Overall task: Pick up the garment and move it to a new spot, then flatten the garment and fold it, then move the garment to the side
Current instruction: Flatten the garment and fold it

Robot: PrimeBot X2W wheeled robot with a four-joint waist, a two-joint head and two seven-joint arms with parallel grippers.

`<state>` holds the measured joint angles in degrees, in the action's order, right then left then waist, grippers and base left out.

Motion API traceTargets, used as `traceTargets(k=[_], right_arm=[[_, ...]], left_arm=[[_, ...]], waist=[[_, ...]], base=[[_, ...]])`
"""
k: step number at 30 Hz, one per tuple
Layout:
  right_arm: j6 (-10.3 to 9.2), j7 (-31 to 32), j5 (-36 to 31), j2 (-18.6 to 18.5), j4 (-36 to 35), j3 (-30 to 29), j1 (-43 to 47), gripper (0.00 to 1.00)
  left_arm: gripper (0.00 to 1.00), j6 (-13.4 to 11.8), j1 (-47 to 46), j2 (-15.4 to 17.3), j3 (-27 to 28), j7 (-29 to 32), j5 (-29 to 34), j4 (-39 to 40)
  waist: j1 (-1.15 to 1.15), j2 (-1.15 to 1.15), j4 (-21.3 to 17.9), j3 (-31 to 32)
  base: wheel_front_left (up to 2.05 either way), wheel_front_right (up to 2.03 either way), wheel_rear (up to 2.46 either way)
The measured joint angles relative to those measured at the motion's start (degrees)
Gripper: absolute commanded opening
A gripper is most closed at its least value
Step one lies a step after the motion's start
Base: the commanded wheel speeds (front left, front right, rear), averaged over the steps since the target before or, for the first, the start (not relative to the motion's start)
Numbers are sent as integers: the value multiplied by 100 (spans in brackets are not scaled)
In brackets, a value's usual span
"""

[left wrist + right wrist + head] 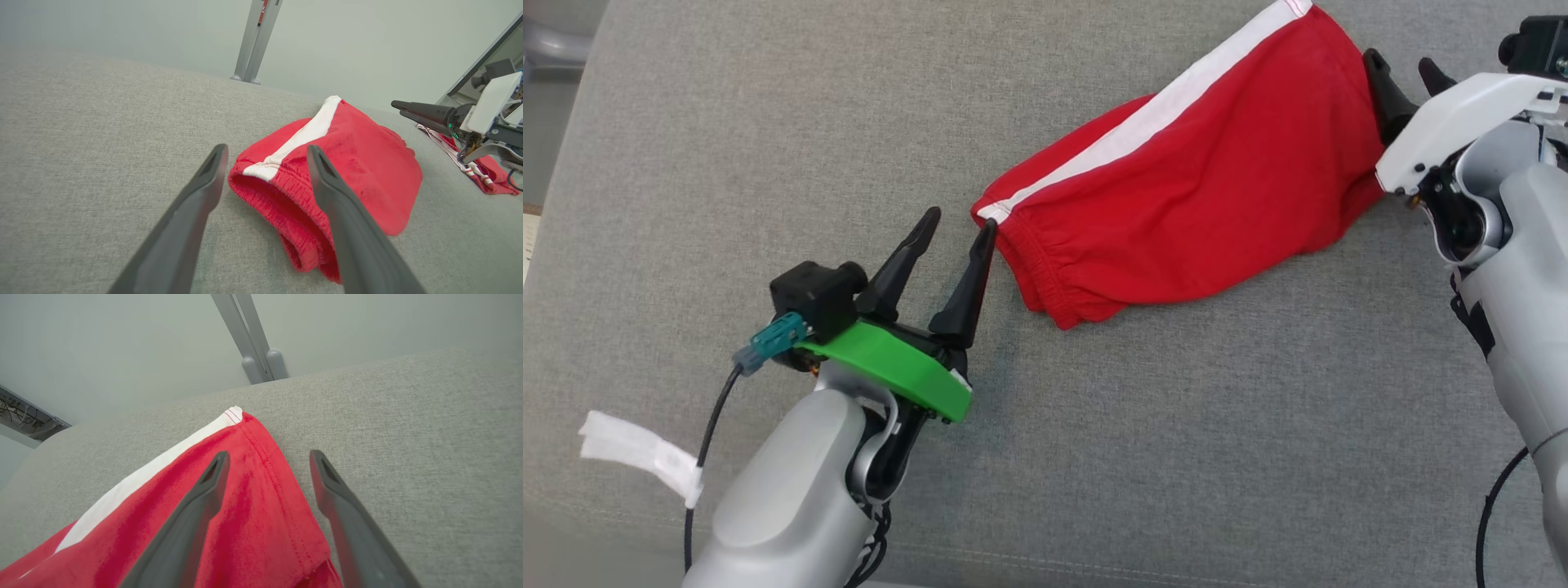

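Note:
Red shorts with a white side stripe lie folded on the grey fabric surface. My left gripper is open at the waistband end, its right fingertip above and short of the waistband corner. In the left wrist view the elastic waistband sits between and just beyond the spread fingers of that gripper. My right gripper is open at the leg end of the shorts. In the right wrist view the stitched hem runs between the fingers of this gripper, the left finger over red cloth.
A grey metal post stands beyond the far edge of the surface. Another red cloth with striped trim lies under the right arm. The surface's left edge curves away. A white tag hangs on my left arm's cable.

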<state>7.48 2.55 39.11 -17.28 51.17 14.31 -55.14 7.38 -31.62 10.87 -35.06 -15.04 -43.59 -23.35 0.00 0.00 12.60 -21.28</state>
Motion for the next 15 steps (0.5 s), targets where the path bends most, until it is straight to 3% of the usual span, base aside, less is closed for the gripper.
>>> traceTargets(k=[3, 9, 15], right_arm=[[0, -68, 22, -158, 57, 168, 116, 100], [0, -169, 103, -345, 227, 449, 218, 100], [0, -215, 112, -417, 546, 612, 234, 100]], left_arm=[[100, -88, 276, 22, 461, 0, 390, 275], [100, -294, 863, -257, 1623, -1, 1236, 949], [100, -330, 1333, -544, 2583, -8, 1965, 1396]], waist=[[0, 0, 8, 82], [0, 0, 135, 102], [0, 0, 232, 89]], base=[[0, 0, 0], [0, 0, 0], [0, 0, 0]])
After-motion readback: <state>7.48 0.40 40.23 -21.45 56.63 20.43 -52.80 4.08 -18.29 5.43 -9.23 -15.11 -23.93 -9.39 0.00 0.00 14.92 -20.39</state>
